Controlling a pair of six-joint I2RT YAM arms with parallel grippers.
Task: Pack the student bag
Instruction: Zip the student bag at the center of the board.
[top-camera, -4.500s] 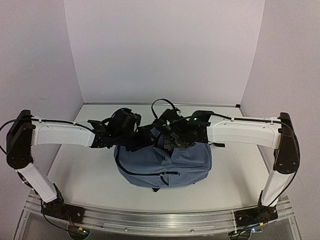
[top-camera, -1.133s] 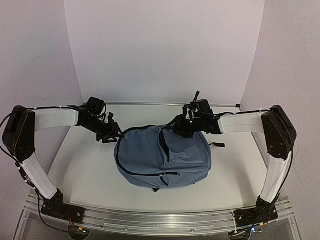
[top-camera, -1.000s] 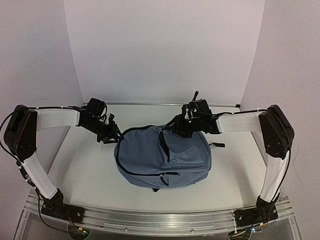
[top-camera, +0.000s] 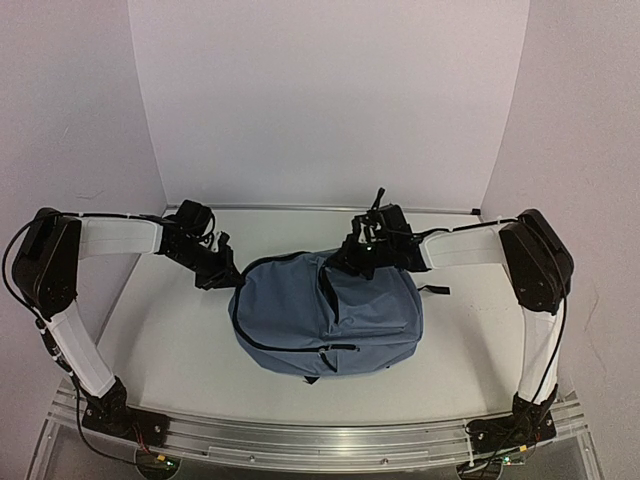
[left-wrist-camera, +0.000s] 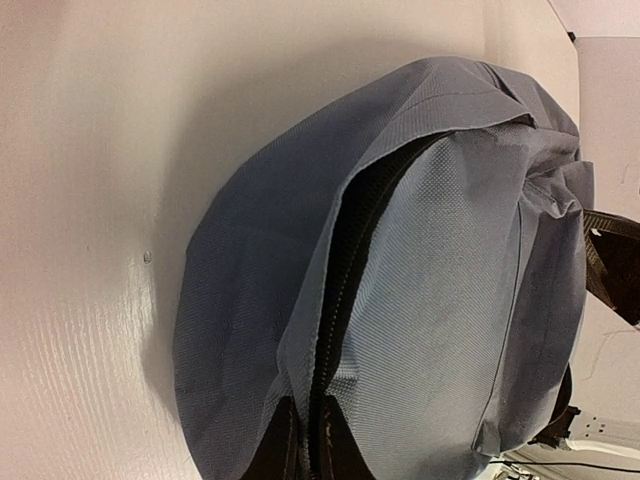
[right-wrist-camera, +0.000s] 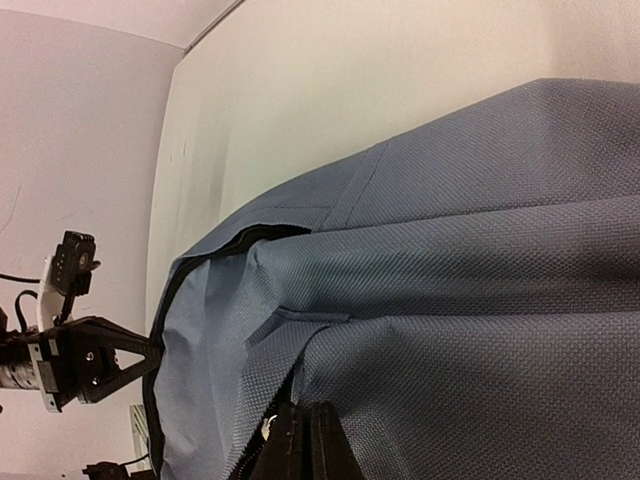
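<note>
Two end effectors touch the rounded slate-blue fabric backpack (top-camera: 330, 315), centred on the counter (top-camera: 160, 350), at its far side. The left end effector (left-wrist-camera: 308, 455) is clamped on the black zipper (left-wrist-camera: 345, 260) edge. The right end effector (right-wrist-camera: 300, 445) pinches fabric likewise, probably to spread the opening.

Your two arms reach inward from either side, forearms roughly level, with your left gripper (top-camera: 226, 276) and right gripper (top-camera: 348, 261) both pinched fully closed.
</note>
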